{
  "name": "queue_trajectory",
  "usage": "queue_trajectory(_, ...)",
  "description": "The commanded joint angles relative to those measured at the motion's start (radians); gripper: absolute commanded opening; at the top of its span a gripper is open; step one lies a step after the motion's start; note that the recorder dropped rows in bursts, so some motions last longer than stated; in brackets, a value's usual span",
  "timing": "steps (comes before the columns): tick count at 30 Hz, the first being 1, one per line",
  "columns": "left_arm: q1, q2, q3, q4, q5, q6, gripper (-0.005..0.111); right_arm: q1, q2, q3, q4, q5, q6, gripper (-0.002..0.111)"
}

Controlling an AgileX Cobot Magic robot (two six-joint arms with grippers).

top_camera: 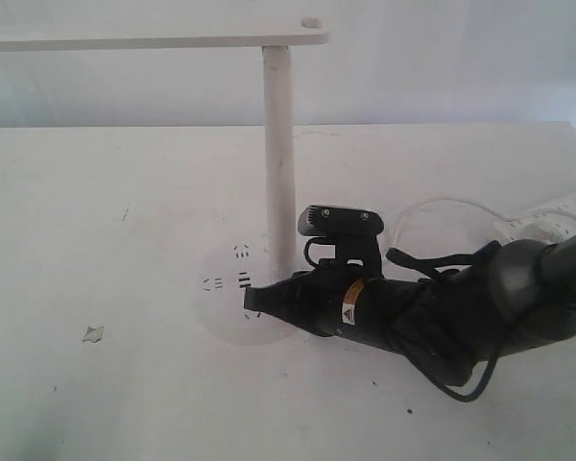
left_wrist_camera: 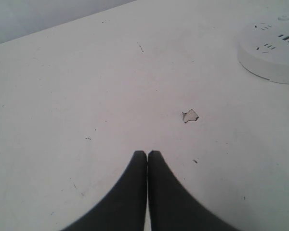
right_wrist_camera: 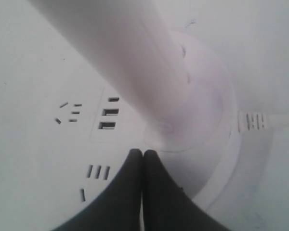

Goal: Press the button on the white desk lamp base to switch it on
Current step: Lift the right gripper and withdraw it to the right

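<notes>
The white desk lamp base (top_camera: pixel 226 312) lies flat on the table, its white pole (top_camera: pixel 278 163) rising to the lamp head (top_camera: pixel 154 40). My right gripper (top_camera: pixel 252 299) is shut and empty, its tips low over the base top. In the right wrist view the base (right_wrist_camera: pixel 43 154) fills the frame, and the gripper (right_wrist_camera: pixel 143 153) points at the button (right_wrist_camera: pixel 164 128), a small round mark at the pole's foot just beyond the tips. Whether the tips touch the base cannot be told. The left gripper (left_wrist_camera: pixel 147 154) is shut over bare table, far from the base (left_wrist_camera: pixel 269 60), whose button (left_wrist_camera: pixel 283 18) shows on top.
Socket holes (right_wrist_camera: pixel 70 113) and dark USB slots (right_wrist_camera: pixel 109 113) lie beside the button. A cable plug (right_wrist_camera: pixel 251 120) enters the base rim. A white power strip (top_camera: pixel 547 226) and its cord (top_camera: pixel 442 205) sit at the right. A torn scrap (left_wrist_camera: pixel 190 115) lies on the table.
</notes>
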Motion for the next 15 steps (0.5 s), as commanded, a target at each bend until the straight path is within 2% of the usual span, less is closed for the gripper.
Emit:
queue_trajectory(1,-0.01,-0.005,0.003,-0.001,-0.004,-0.001,0.0,-0.003,-0.063,0.01,-0.005,0.055,-0.013,0.0)
queue_trajectory(9,-0.01,-0.005,0.003,-0.001,-0.004,-0.001,0.0,-0.001,-0.289,0.01,-0.012,0.011,-0.101,0.0)
queue_trajectory(12,-0.01,-0.005,0.003,-0.001,-0.004,-0.001,0.0,0.007,-0.389,0.012,-0.131,0.076,-0.106,0.0)
queue_trajectory(15,-0.01,-0.005,0.003,-0.001,-0.004,-0.001,0.0,0.033,-0.497,0.047,-0.159,0.083,-0.171,0.0)
